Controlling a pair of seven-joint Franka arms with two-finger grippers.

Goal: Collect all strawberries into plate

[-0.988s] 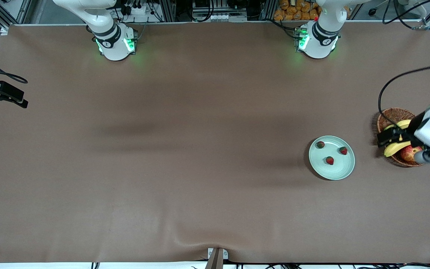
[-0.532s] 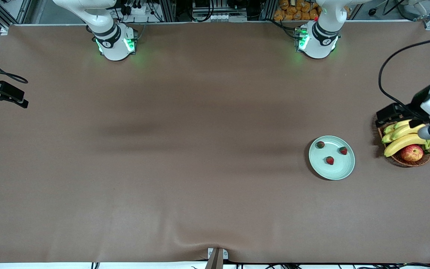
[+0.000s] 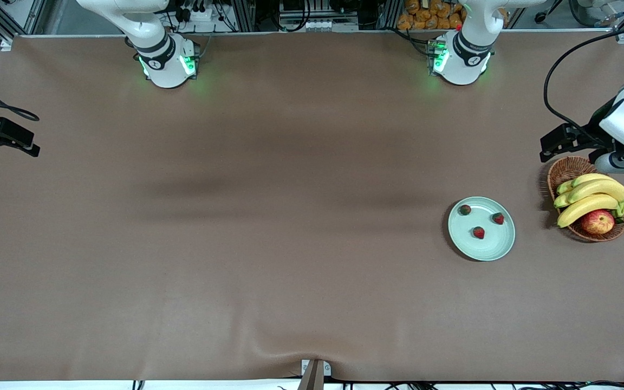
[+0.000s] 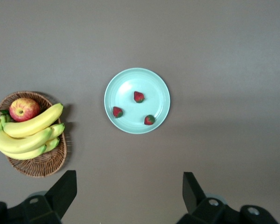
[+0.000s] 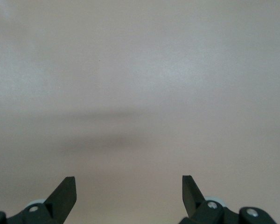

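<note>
From the front, three strawberries [image 3: 478, 233] lying on the plate [image 3: 499, 249], left gripper [image 3: 564, 142] nearer, over the basket [image 3: 565, 169]; in wrist views, left and right gripper [image 5: 128, 196] wide apart, empty.

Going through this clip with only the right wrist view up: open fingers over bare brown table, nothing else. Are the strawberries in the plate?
Observer: Yes. All three strawberries lie on the plate, apart from one another.
Operator: Is the left arm carrying anything?
Observer: No. The left gripper is open and empty, up over the table beside a wicker basket.
Operator: Any berries in that basket?
Observer: None that I can see, only bananas and an apple.
Operator: And where does my arm sit?
Observer: The right gripper waits at the right arm's end of the table, away from the plate.
</note>
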